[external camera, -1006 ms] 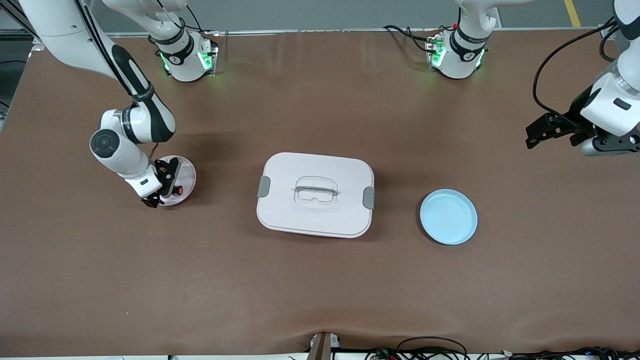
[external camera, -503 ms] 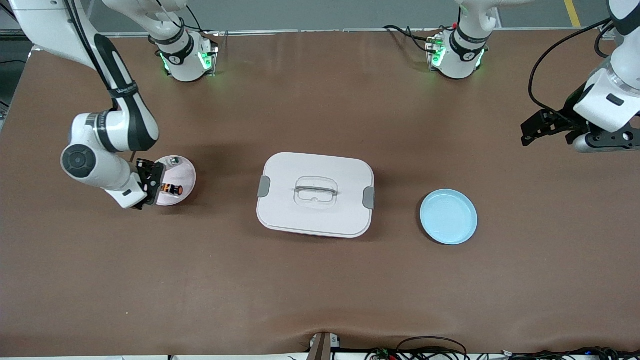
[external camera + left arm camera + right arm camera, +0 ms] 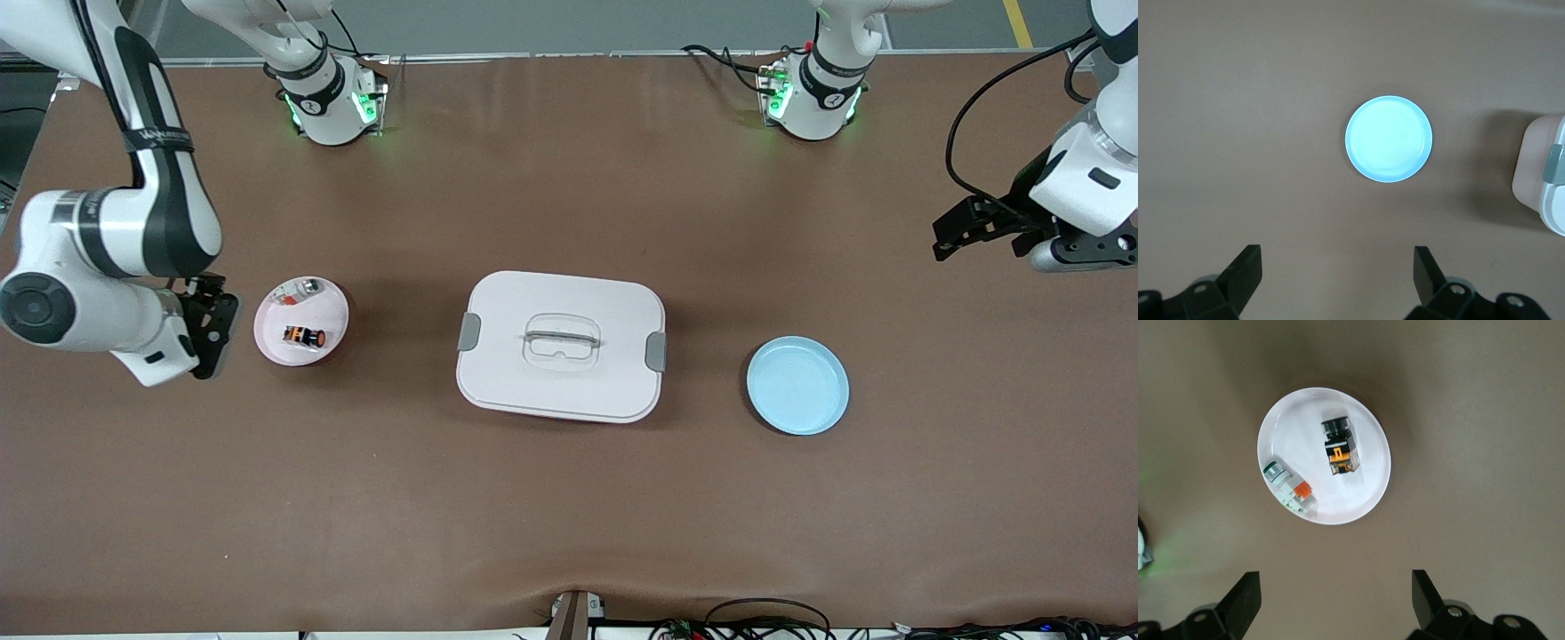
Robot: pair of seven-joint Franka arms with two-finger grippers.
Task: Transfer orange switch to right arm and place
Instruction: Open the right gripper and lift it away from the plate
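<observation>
Orange switch (image 3: 305, 337) lying on its side in pink plate (image 3: 331, 304), left-centre of front frame, beside small white piece (image 3: 296, 291); looks placed, not held. Right end effector (image 3: 211, 324) just beside plate toward frame's left edge, fingers spread wide, empty — reads as clear of the drop. Left end effector (image 3: 949, 234) at upper right of frame, wide and empty, waiting over bare table (image 3: 569, 516). Blue plate (image 3: 797, 385) empty, right of white lidded box (image 3: 561, 346). Task judged essentially done.
</observation>
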